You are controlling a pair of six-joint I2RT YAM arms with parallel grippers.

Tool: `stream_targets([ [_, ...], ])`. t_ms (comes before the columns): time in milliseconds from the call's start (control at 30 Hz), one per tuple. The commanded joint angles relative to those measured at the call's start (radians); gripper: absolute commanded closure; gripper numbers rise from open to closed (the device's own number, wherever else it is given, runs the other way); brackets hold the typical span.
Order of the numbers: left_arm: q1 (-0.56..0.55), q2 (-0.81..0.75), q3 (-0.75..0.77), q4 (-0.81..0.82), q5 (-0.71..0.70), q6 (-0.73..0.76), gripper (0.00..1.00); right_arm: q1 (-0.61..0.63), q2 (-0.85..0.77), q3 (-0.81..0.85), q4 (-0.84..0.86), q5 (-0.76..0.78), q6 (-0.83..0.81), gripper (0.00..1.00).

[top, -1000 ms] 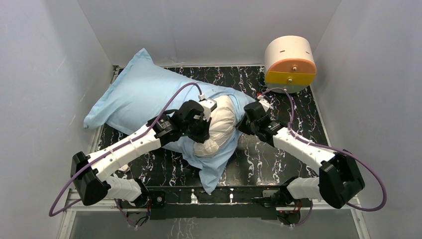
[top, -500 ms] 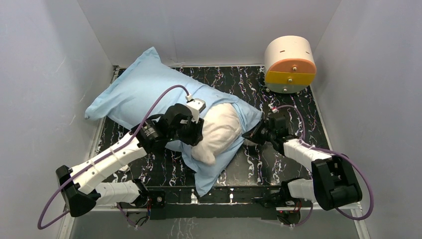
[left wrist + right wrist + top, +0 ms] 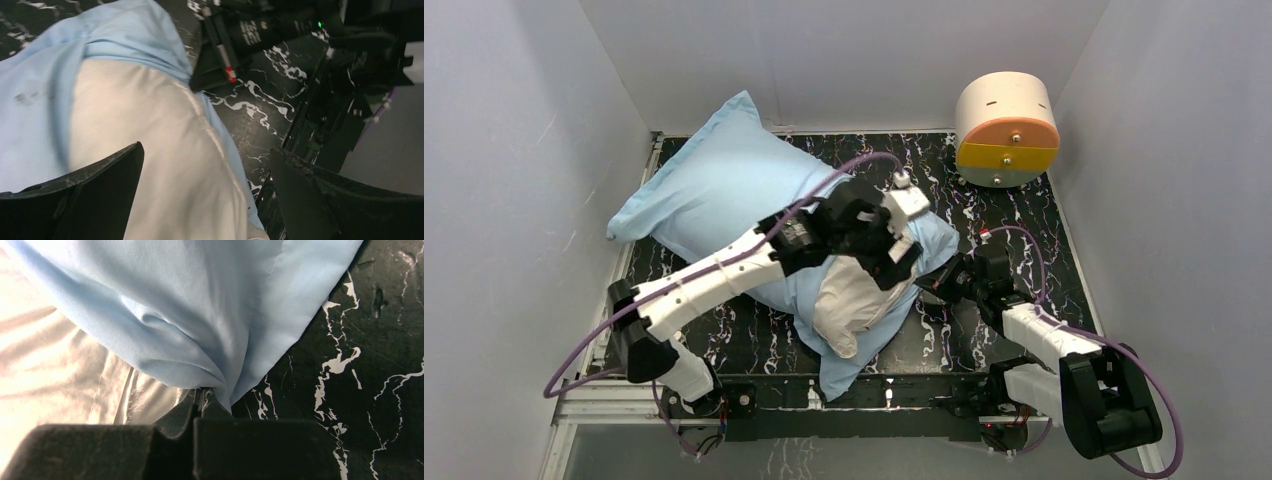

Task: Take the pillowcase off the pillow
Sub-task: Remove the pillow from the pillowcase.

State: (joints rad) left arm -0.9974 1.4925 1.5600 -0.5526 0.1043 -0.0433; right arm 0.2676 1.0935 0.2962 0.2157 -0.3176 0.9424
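Since the earlier frames the left arm has swung across from the near-left side of the bared pillow end to hang over its far right part, and the right arm has drawn back toward its base. Left pincer (image 3: 207, 154) is spread wide and grips nothing, its fingers (image 3: 95, 192) straddling the air above the pillow (image 3: 150, 150). Right pincer (image 3: 200, 402) is clamped tight on a bunched fold at the open edge of the pillowcase (image 3: 200, 305), low against the tabletop (image 3: 350, 365).

The bundle lies on a diagonal, from the far left corner down to near centre. Its far left corner rises against the back wall (image 3: 844, 60). Its near tip comes close to the tabletop's near edge. Bare tabletop lies to the right, between the pillowcase and the right wall, and a smaller patch shows at near left under the left arm.

The pillowcase is plain light blue and covers most of the pillow. At the near right end its mouth is peeled open. There the white, wrinkled pillow end bulges out, with blue cloth beneath it and along both sides.

The tabletop is black with white marble veining, and pale plain walls close it in on three sides. A cream drum (image 3: 1007, 128) with an orange and yellow face sits in the far right corner, well apart from the pillow.
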Motion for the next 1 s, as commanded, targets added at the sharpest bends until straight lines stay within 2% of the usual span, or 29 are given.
stream_targets([
  [0, -0.091, 0.094, 0.037, -0.039, 0.014, 0.163, 0.04, -0.008, -0.044, -0.016, -0.024, 0.014, 0.004, 1.0],
  [67, -0.1, 0.145, 0.02, -0.054, -0.061, 0.187, 0.04, -0.009, -0.05, -0.004, -0.043, 0.016, 0.0, 1.0],
  [200, -0.129, 0.227, -0.117, 0.023, -0.378, 0.24, 0.06, -0.008, -0.05, -0.004, -0.058, 0.043, 0.004, 1.0],
  [333, -0.144, 0.336, -0.17, 0.026, -0.662, 0.222, 0.14, -0.009, -0.065, 0.006, -0.088, 0.052, 0.004, 1.0],
  [367, -0.144, 0.347, -0.178, 0.025, -0.686, 0.227, 0.22, -0.008, -0.076, 0.011, -0.097, 0.059, 0.001, 1.0],
  [400, -0.144, 0.356, -0.186, 0.025, -0.712, 0.226, 0.37, -0.008, -0.087, 0.015, -0.106, 0.073, -0.003, 1.0],
  [467, -0.145, 0.354, -0.205, 0.03, -0.729, 0.22, 0.83, -0.009, -0.115, 0.033, -0.15, 0.119, -0.014, 1.0],
  [500, -0.145, 0.348, -0.214, 0.031, -0.737, 0.212, 1.0, -0.008, -0.126, 0.046, -0.181, 0.153, -0.023, 1.0],
  [600, -0.145, 0.266, -0.249, 0.045, -0.709, 0.19, 1.0, -0.011, -0.145, 0.103, -0.307, 0.271, -0.034, 1.0],
  [667, -0.145, 0.18, -0.276, 0.049, -0.603, 0.202, 1.0, -0.013, -0.141, 0.139, -0.362, 0.373, -0.016, 1.0],
  [733, -0.146, 0.082, -0.317, 0.044, -0.522, 0.226, 1.0, -0.019, -0.118, 0.163, -0.341, 0.458, -0.002, 1.0],
  [800, -0.146, -0.017, -0.378, 0.018, -0.517, 0.195, 1.0, -0.048, -0.057, 0.215, -0.333, 0.533, 0.026, 1.0],
  [967, -0.144, -0.267, -0.477, -0.025, -0.434, 0.076, 1.0, -0.097, 0.167, 0.399, -0.39, 0.482, -0.028, 1.0],
])
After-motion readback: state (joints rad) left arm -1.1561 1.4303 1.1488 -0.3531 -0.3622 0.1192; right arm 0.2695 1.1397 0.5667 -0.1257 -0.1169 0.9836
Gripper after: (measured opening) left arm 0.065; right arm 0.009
